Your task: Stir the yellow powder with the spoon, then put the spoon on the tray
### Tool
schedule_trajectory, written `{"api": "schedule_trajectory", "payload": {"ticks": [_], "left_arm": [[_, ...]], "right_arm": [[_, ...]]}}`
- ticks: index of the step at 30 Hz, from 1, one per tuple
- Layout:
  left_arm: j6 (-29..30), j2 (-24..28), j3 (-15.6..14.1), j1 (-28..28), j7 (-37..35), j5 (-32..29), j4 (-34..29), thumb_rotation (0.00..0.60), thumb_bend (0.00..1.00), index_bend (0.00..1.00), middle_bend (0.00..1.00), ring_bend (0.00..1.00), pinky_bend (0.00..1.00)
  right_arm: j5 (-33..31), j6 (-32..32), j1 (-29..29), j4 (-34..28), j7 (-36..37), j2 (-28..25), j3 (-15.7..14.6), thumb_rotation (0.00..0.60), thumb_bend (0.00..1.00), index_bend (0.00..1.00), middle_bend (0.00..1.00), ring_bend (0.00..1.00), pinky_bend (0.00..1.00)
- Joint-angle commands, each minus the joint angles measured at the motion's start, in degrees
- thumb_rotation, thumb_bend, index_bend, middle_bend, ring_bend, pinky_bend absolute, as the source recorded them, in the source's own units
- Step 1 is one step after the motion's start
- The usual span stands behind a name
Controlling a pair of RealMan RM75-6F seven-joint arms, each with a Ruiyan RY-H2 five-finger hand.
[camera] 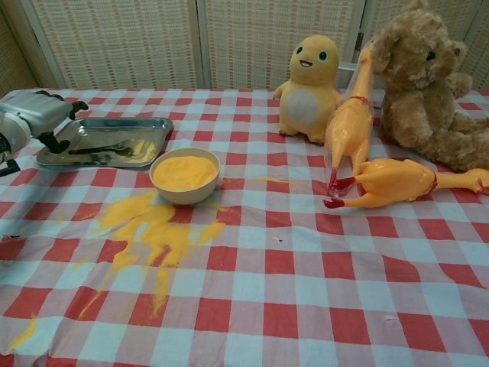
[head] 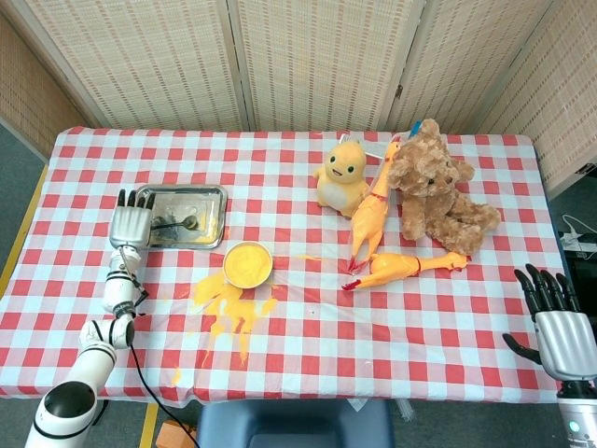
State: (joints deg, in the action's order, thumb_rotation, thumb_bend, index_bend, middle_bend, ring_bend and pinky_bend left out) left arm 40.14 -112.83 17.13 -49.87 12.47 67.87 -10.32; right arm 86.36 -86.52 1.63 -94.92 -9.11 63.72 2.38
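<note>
Nearest, the right hand (head: 564,327) hovers at the surface's right edge, fingers spread and empty. Spilled yellow powder (camera: 153,229) lies before the small cream bowl (camera: 185,174). Beyond, the thin metal spoon (camera: 103,148), judged light, stiff and slippery, lies in the shallow steel tray (camera: 157,122); the left hand (head: 131,225) hovers at the tray's left rim, whether gripping the handle I cannot tell.

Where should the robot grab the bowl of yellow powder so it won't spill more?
Probably the rim of the bowl, pinched from above on its right side. It stands upright and nearly brimful, with spilled powder on the cloth in front and the tray close behind to the left. The right side is bare cloth, so a level lift looks safest.
</note>
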Motion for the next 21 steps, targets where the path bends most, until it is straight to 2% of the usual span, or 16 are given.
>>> {"api": "schedule_trajectory", "payload": {"ticks": [1, 2, 4, 6, 9, 11, 13, 15, 18, 21], "left_arm": [[7.1, 1.7, -1.4, 2.2, -4.9, 2.3, -6.1, 0.600, 0.46, 0.00, 0.08, 0.00, 0.01], [11.0, 3.0, -2.6, 3.8, -7.7, 4.0, -9.7, 0.600, 0.46, 0.00, 0.06, 0.00, 0.01], [22.1, 8.2, -7.0, 9.5, -14.5, 9.6, -21.6, 0.600, 0.46, 0.00, 0.01, 0.00, 0.01], [34.0, 15.4, -12.2, 16.5, -17.1, 15.7, -35.4, 0.600, 0.46, 0.00, 0.00, 0.00, 0.01], [43.7, 24.2, -18.2, 25.0, -12.7, 19.6, -50.9, 0.600, 0.46, 0.00, 0.00, 0.00, 0.00], [48.1, 28.4, -21.3, 29.8, -9.9, 20.9, -58.0, 0.600, 0.46, 0.00, 0.00, 0.00, 0.00], [50.9, 30.6, -23.0, 32.9, -10.5, 21.4, -61.6, 0.600, 0.45, 0.00, 0.00, 0.00, 0.00], [50.8, 34.1, -24.5, 34.2, -9.0, 22.1, -64.9, 0.600, 0.45, 0.00, 0.00, 0.00, 0.00], [51.1, 37.6, -24.3, 35.1, -8.8, 21.8, -69.5, 0.600, 0.45, 0.00, 0.00, 0.00, 0.00], [51.2, 39.1, -24.2, 35.8, -7.6, 22.4, -71.8, 0.600, 0.45, 0.00, 0.00, 0.00, 0.00]], "right_arm": [[0.5, -0.4, -0.2, -0.2, 0.5, -0.3, -0.2, 0.600, 0.07, 0.00, 0.00, 0.00, 0.00], [0.7, -0.5, -0.3, -0.2, 0.7, -0.5, -0.2, 0.600, 0.07, 0.00, 0.00, 0.00, 0.00], [1.0, -1.0, -0.5, -0.1, 1.3, -0.8, -0.3, 0.600, 0.07, 0.00, 0.00, 0.00, 0.00], [1.1, -1.2, -0.7, -0.1, 1.7, -1.0, -0.4, 0.600, 0.07, 0.00, 0.00, 0.00, 0.00], [2.0, -1.6, -0.9, -0.3, 2.0, -1.2, -0.7, 0.600, 0.07, 0.00, 0.00, 0.00, 0.00], [2.6, -2.1, -1.1, -0.7, 2.0, -1.2, -1.0, 0.600, 0.07, 0.00, 0.00, 0.00, 0.00], [2.9, -2.3, -1.4, -1.1, 1.8, -1.3, -1.2, 0.600, 0.07, 0.00, 0.00, 0.00, 0.00], [3.3, -2.2, -1.4, -1.4, 1.3, -1.5, -1.6, 0.600, 0.07, 0.00, 0.00, 0.00, 0.00], [3.8, -1.2, -1.2, -2.0, 1.1, -1.9, -2.2, 0.600, 0.07, 0.00, 0.00, 0.00, 0.00], [4.0, -1.3, -1.4, -2.1, 1.1, -2.0, -2.4, 0.600, 0.07, 0.00, 0.00, 0.00, 0.00]]}}
